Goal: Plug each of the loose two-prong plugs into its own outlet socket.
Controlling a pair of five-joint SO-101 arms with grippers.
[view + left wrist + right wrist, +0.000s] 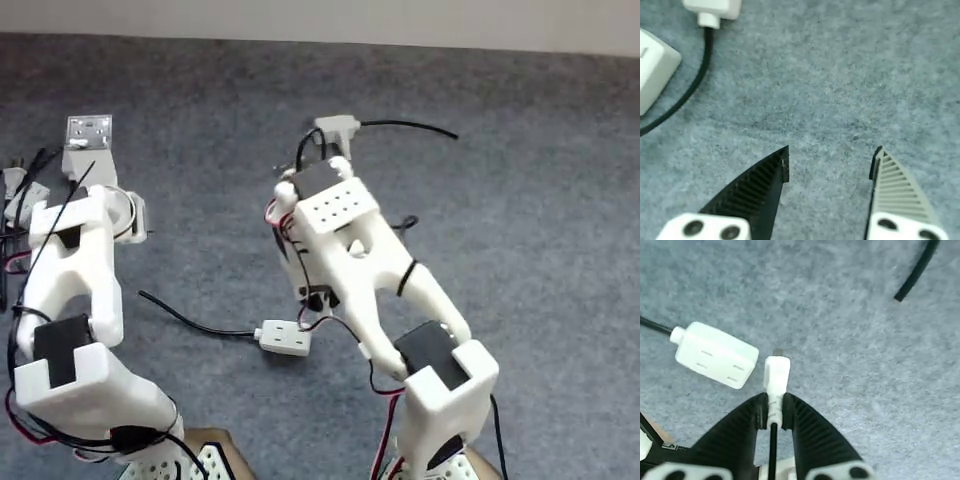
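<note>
Clamping plug point(776, 374) by cord end in right gripper point(774, 400), prongs free for socket point(715, 355) beside; with left gripper point(831, 154) spread, empty.

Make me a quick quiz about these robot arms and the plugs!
1. True or false: the right gripper is pinching a white plug.
2. The left gripper is open. What lies under it? A) bare grey carpet B) a spoon C) a battery
3. Fill the gap: the held plug is not in the white socket yet; it sits ____ it.
Key: 1 true; 2 A; 3 beside.
</note>
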